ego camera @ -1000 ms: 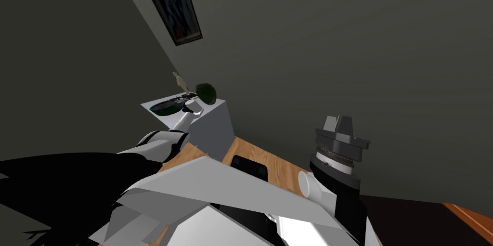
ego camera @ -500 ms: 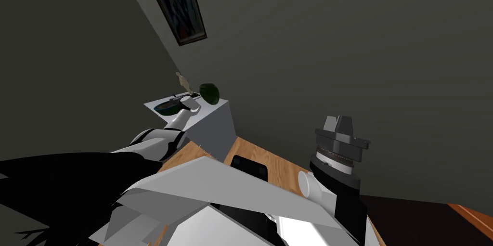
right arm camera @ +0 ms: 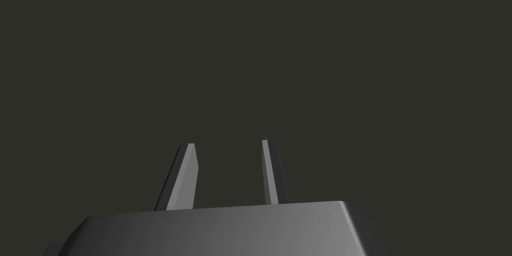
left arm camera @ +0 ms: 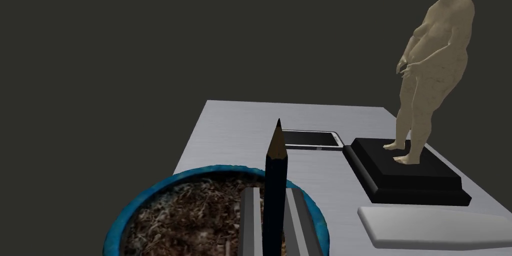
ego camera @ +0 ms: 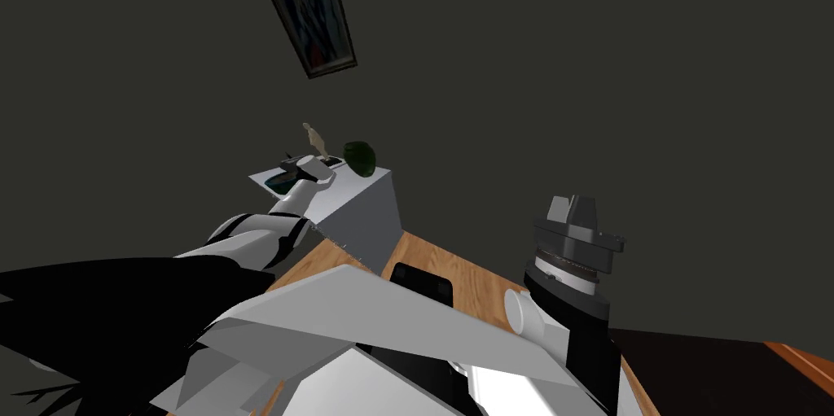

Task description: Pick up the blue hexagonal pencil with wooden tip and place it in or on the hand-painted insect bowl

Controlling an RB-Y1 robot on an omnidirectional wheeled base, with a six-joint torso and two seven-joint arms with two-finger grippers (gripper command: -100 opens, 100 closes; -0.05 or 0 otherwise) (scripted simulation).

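Observation:
A dark blue pencil [left arm camera: 275,188] with a pointed tip is gripped by my left gripper [left arm camera: 273,192], whose fingers [left arm camera: 250,218] press its sides. The pencil points away from the hand. Directly under it sits the bowl [left arm camera: 150,208], blue-rimmed with a mottled brown inside. In the head view the left gripper [ego camera: 291,165] hovers over the bowl [ego camera: 279,184] on a grey cabinet [ego camera: 362,199]. My right gripper [right arm camera: 227,144] is open and holds nothing. It is raised at my right side [ego camera: 573,209].
On the cabinet top beyond the bowl lie a flat phone [left arm camera: 310,139], a tan figurine [left arm camera: 432,67] on a black base and a white slab [left arm camera: 435,225]. A green object [ego camera: 360,157] stands at the far corner. Wooden floor [ego camera: 456,269] lies below.
My left hand has carried the pencil a little leftward at the bowl. The head camera has turned slightly. The right arm is still.

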